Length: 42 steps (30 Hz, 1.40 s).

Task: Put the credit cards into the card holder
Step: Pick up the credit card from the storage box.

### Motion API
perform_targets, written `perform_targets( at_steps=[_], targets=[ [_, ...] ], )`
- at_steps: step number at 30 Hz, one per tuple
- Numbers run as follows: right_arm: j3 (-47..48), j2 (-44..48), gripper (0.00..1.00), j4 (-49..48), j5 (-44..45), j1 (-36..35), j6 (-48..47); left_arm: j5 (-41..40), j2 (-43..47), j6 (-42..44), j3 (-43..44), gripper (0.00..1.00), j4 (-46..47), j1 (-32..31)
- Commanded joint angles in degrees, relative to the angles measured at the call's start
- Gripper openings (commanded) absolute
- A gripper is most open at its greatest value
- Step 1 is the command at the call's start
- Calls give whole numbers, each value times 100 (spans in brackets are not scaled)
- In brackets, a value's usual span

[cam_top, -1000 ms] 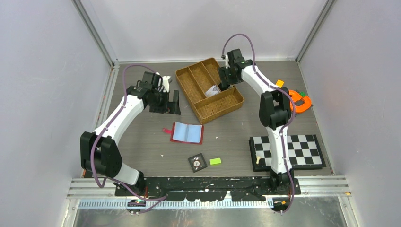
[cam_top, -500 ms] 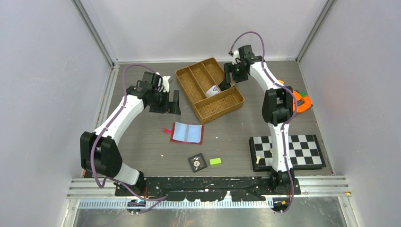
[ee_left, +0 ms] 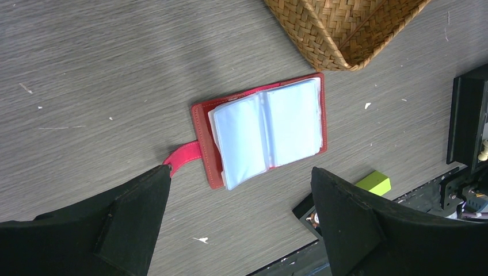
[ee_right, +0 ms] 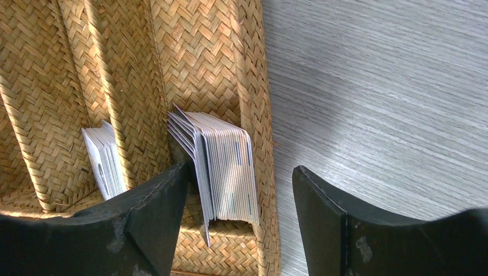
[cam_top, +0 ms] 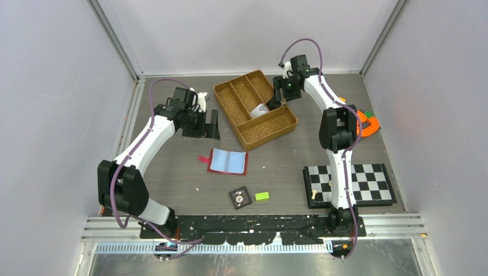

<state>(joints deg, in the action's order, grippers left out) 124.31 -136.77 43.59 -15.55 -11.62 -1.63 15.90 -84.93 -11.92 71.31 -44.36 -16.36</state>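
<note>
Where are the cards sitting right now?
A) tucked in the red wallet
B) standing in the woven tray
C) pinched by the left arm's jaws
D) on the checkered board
B: the cards stand on edge in a compartment of the woven tray, while the red wallet lies open away from it.

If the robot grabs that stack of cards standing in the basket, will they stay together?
The cards look thin, smooth and fanned apart at the top, so they would probably slide against each other. They stand on edge against the basket wall, so loose ones may topple. Likely light.
</note>
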Motion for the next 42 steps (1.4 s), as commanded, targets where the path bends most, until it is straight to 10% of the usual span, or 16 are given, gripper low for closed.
perform_targets(
  at_steps=[1, 17, 42],
  targets=[
    [143, 388, 70, 71, 279, 67, -31, 135, 156, 15, -28, 94, 103, 6],
    [53, 639, 61, 18, 439, 54, -57, 211, 146, -3, -37, 95, 116, 10],
    [-226, 1089, 12, -95, 868, -186, -259, 223, 168, -3, -38, 94, 115, 10]
  ],
)
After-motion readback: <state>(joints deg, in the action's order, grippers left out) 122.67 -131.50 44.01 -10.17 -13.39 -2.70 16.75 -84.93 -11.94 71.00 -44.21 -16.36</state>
